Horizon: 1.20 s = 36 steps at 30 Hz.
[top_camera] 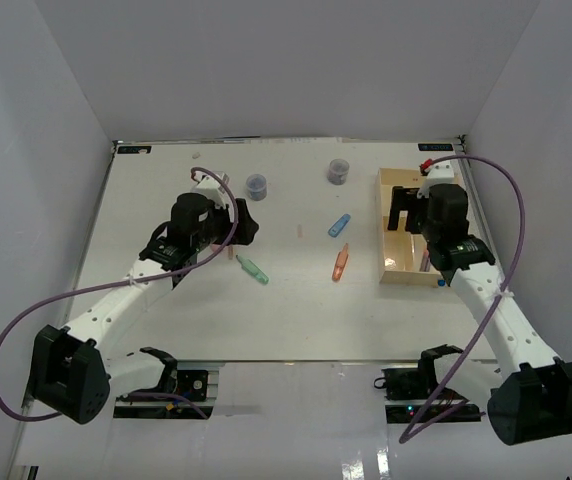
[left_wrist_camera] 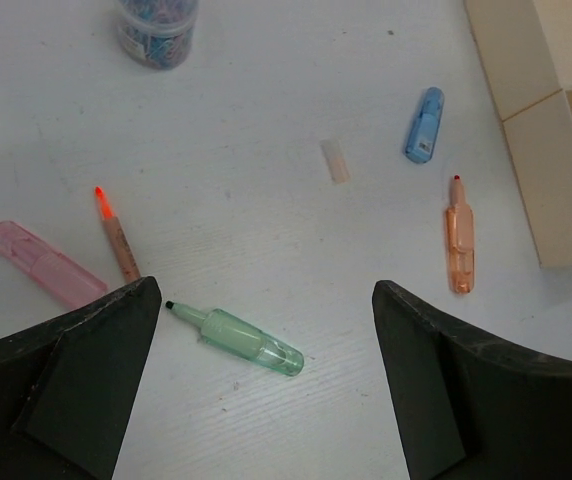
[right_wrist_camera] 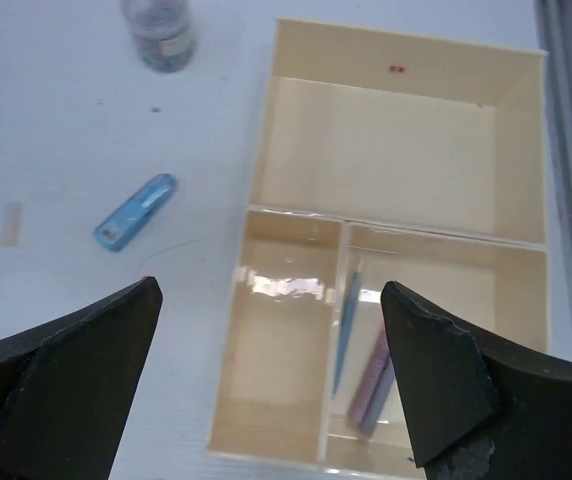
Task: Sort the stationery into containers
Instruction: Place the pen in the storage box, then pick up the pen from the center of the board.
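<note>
Near mid-table, the left gripper (left_wrist_camera: 266, 300) hangs with jaws wide apart over a green marker (left_wrist_camera: 241, 340), with a pink marker (left_wrist_camera: 46, 265) and an orange marker (left_wrist_camera: 459, 250) lying on either side. To the right, the right gripper (right_wrist_camera: 271, 292), jaws spread and empty, hovers over the tray (right_wrist_camera: 526, 150). Its near right compartment holds a blue pen (right_wrist_camera: 346, 325) and a purple marker (right_wrist_camera: 371, 385). Farther back stands a pot (top_camera: 338, 172).

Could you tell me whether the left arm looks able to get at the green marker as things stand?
Probably yes: the green marker lies uncovered on the table just in front of the open left pincer, nothing touching it.
</note>
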Each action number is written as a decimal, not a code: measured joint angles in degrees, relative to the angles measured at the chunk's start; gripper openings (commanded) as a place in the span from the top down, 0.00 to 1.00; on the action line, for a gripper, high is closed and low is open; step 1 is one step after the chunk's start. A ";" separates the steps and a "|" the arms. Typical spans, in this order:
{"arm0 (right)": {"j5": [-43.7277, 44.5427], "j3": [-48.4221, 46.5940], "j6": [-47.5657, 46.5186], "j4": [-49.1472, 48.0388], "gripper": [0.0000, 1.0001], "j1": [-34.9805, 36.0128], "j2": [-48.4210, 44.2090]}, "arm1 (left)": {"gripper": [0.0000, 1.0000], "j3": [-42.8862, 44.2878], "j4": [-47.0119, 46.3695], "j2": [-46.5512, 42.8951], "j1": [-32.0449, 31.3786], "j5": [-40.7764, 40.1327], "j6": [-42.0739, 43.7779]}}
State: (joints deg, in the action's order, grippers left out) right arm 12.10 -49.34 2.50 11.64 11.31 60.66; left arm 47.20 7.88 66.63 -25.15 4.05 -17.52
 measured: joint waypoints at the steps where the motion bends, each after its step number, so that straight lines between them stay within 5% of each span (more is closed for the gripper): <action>1: -0.31 0.00 0.28 0.04 0.03 1.97 -0.87 | 0.02 0.52 0.63 0.61 0.39 -0.72 -0.39; 8: -0.52 0.70 2.45 -1.57 0.02 16.63 -1.49 | 0.07 2.75 4.96 5.92 3.78 -5.18 -2.80; 13: -0.57 2.89 4.15 -3.54 0.03 20.70 1.14 | 0.28 4.74 8.61 11.34 4.42 -7.61 -3.61; 17: -0.72 4.59 5.03 -4.37 0.03 22.75 3.06 | 0.39 6.25 11.34 15.89 4.44 -8.68 -4.15; 36: -1.49 6.43 5.95 -7.65 0.03 24.85 4.74 | 0.55 21.84 16.63 35.26 6.29 -7.48 -5.46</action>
State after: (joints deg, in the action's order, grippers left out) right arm 10.61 -42.92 8.45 3.99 36.16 65.41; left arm 69.04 24.51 101.89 -18.85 -3.42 -22.98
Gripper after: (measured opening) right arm 0.974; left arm 0.457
